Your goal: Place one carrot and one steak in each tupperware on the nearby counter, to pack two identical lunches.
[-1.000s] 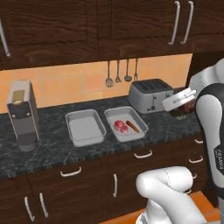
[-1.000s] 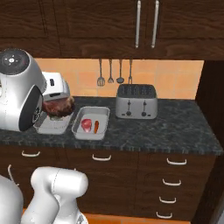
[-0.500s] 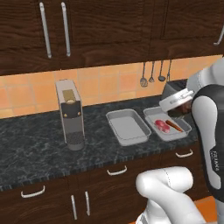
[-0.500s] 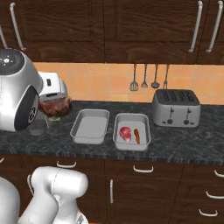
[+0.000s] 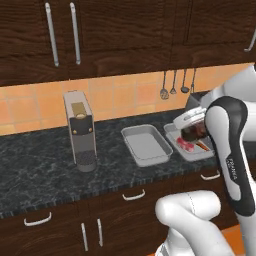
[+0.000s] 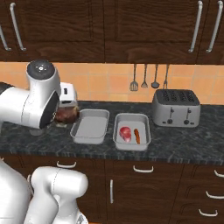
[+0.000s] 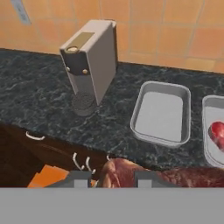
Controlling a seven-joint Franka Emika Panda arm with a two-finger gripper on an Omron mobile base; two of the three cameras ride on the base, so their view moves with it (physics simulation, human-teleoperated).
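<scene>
My gripper (image 6: 65, 114) is shut on the brown marbled steak (image 6: 67, 114) and holds it in front of the counter (image 6: 183, 141), not yet over the empty tupperware (image 6: 90, 127). The other tupperware (image 6: 131, 117) holds a pink-red steak (image 6: 125, 133) and a carrot (image 6: 137, 135). From the left base view the gripper (image 5: 192, 132) and its brown steak (image 5: 194, 133) partly cover that filled tupperware (image 5: 200, 154), beside the empty one (image 5: 147, 145). The hand view has the brown steak (image 7: 131, 175) between the fingers, the empty tupperware (image 7: 162, 113) ahead and the pink-red steak (image 7: 217, 133) at the right edge.
A tall grey coffee machine (image 5: 80, 130) stands on the counter left of the trays. A silver toaster (image 6: 176, 108) sits to their right. Utensils (image 6: 144, 78) hang on the orange tiled wall. Dark drawers with silver handles (image 6: 144, 169) run below the worktop.
The whole scene has slid to the right in both base views, so the cameras have moved left with the base. The gripper still holds the brown steak.
</scene>
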